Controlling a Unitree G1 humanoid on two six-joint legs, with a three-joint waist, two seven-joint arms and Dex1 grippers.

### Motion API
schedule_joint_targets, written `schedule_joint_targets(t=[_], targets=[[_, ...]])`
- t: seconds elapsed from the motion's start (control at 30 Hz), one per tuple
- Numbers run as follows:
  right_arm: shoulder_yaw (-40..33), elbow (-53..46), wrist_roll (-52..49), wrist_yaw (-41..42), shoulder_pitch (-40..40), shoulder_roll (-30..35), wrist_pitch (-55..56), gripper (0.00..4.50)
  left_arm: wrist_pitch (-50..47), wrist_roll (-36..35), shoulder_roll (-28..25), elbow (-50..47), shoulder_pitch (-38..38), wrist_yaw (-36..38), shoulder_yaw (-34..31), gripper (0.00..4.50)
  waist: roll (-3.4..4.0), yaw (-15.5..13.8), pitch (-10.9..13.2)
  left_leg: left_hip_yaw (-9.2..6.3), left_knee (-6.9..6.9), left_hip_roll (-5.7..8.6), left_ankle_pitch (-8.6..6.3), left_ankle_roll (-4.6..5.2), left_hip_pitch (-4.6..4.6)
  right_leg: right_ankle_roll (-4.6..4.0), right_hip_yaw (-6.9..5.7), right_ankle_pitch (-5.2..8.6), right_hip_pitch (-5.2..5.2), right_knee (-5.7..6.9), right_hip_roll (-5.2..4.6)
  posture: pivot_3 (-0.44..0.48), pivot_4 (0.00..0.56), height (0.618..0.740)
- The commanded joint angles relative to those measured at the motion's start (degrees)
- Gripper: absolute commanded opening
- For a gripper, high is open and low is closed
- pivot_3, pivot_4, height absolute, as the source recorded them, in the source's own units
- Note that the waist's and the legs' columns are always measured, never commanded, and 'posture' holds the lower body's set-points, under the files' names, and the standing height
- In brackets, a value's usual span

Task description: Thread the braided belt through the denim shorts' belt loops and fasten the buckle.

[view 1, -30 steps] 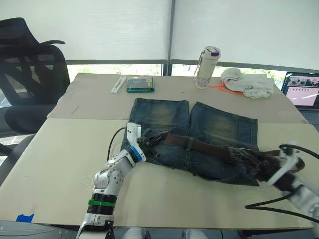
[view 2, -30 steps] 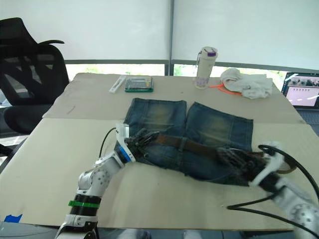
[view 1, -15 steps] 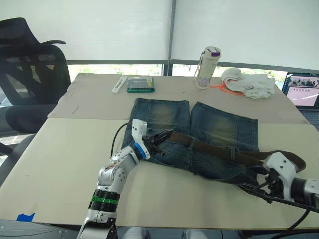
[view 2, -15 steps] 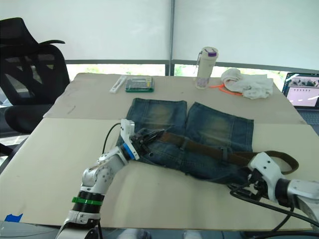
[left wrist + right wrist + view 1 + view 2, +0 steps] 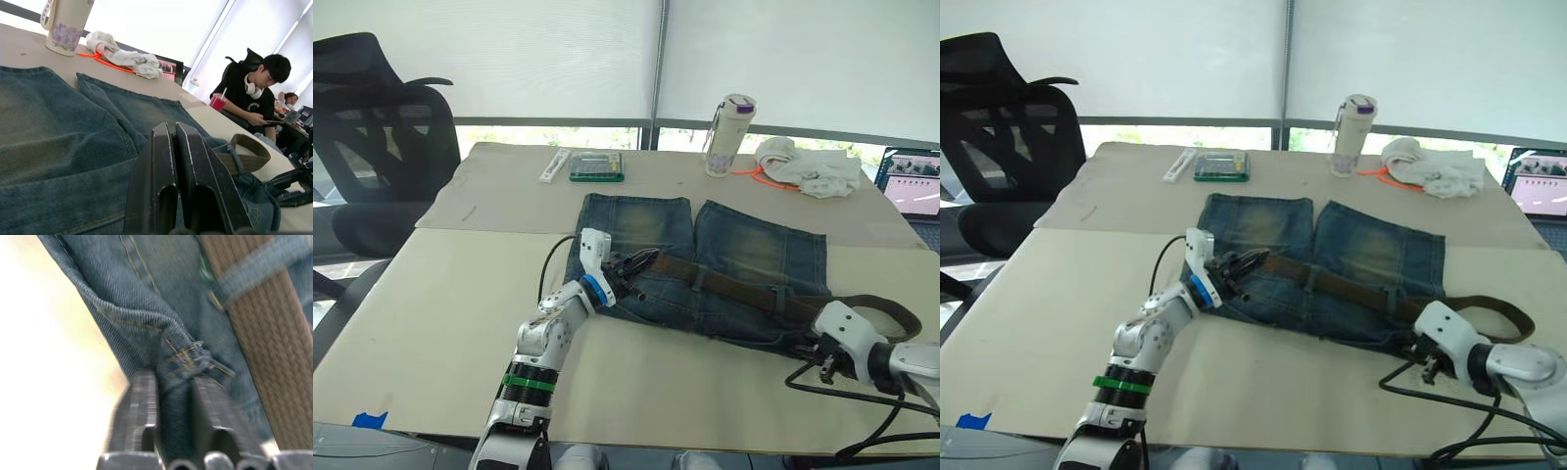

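Faded blue denim shorts (image 5: 705, 269) lie flat on your beige tabletop (image 5: 431, 323) in the left eye view, waistband toward you, legs pointing to the window. A long dark brown braided belt (image 5: 744, 292) runs along the waistband, passing under small blue denim belt loops (image 5: 697, 277), and its free end curls into a loop just off the shorts' right edge. I cannot make out the buckle. Your left end effector (image 5: 644, 264) sits over the shorts' left waist corner at the belt's near end. Your right end effector (image 5: 815, 350) is at the shorts' right hip corner. Behind the shorts stand a white lidded bottle (image 5: 725, 135) and a crumpled white cloth bundle (image 5: 808, 166).

Your left wrist view shows the two black fingers (image 5: 161, 186) pressed nearly together with nothing visibly between them, hovering over denim, with the belt's curled end (image 5: 249, 154) beyond. A seated person (image 5: 252, 95) shows in the background.

Your right wrist view shows the fingers (image 5: 142, 416) closing on a bunched fold of the shorts' waist edge (image 5: 181, 364), the braided belt under a belt loop (image 5: 264, 262) just beside it.
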State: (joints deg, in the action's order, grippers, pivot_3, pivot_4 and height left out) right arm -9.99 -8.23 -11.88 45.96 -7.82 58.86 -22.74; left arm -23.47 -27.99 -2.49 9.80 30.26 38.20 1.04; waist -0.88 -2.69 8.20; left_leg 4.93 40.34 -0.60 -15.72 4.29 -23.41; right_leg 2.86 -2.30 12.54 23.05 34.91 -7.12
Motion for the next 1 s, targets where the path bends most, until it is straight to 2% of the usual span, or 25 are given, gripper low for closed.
schedule_joint_targets(t=[0.03,0.2,0.47,0.73,0.87,1.0], targets=[[-2.99,4.45,4.5,-5.2,0.64,0.78,-3.58,0.04,1.68,0.55,1.32,-0.24,2.31,-0.09,0.65,0.0,0.0,-0.05,0.0,0.0,0.02,0.01,0.0,0.0,-0.03,0.01,0.0,0.0,0.02,0.0,-0.02,0.0,0.15,0.737],[-8.02,6.75,4.98,-11.63,0.89,-1.19,-10.67,0.04,0.53,0.86,2.75,-0.21,2.92,-0.15,1.52,0.0,0.01,-0.15,0.0,-0.01,0.02,0.03,0.01,-0.02,-0.08,0.01,0.0,-0.01,0.06,0.0,-0.03,0.0,0.15,0.737],[-15.27,7.45,4.44,-13.73,-4.59,-2.14,-16.78,0.04,-3.62,-1.24,3.62,-2.43,1.08,-1.59,0.93,0.0,0.01,-0.43,-0.01,-0.03,0.02,0.06,-0.01,0.02,-0.13,0.02,-0.02,0.0,0.08,0.0,-0.06,0.0,0.15,0.737],[-18.44,6.16,5.23,-15.13,-4.83,-3.25,-15.64,0.04,-6.17,-1.77,3.71,-3.04,0.33,-2.14,1.59,0.0,0.02,-0.04,-0.01,-0.05,0.02,0.07,-0.03,0.05,-0.12,0.03,0.0,0.0,0.09,0.01,-0.05,0.0,0.15,0.737],[-20.84,7.79,6.22,-13.18,-6.02,-0.22,-14.12,1.51,-7.25,-3.08,4.57,-3.44,0.4,-3.55,0.32,0.0,0.02,0.09,-0.01,-0.04,0.01,0.08,-0.03,0.05,-0.12,0.04,0.0,0.01,0.1,0.02,-0.05,0.0,0.15,0.737],[-26.99,4.49,-1.6,-4.24,-6.83,-0.47,-15.74,2.92,-7.98,-3.53,4.44,-4.63,-0.12,-3.51,0.37,0.0,0.03,0.44,-0.01,-0.04,0.01,0.09,-0.03,0.05,-0.12,0.05,0.02,0.02,0.1,0.01,-0.05,0.0,0.15,0.737]])
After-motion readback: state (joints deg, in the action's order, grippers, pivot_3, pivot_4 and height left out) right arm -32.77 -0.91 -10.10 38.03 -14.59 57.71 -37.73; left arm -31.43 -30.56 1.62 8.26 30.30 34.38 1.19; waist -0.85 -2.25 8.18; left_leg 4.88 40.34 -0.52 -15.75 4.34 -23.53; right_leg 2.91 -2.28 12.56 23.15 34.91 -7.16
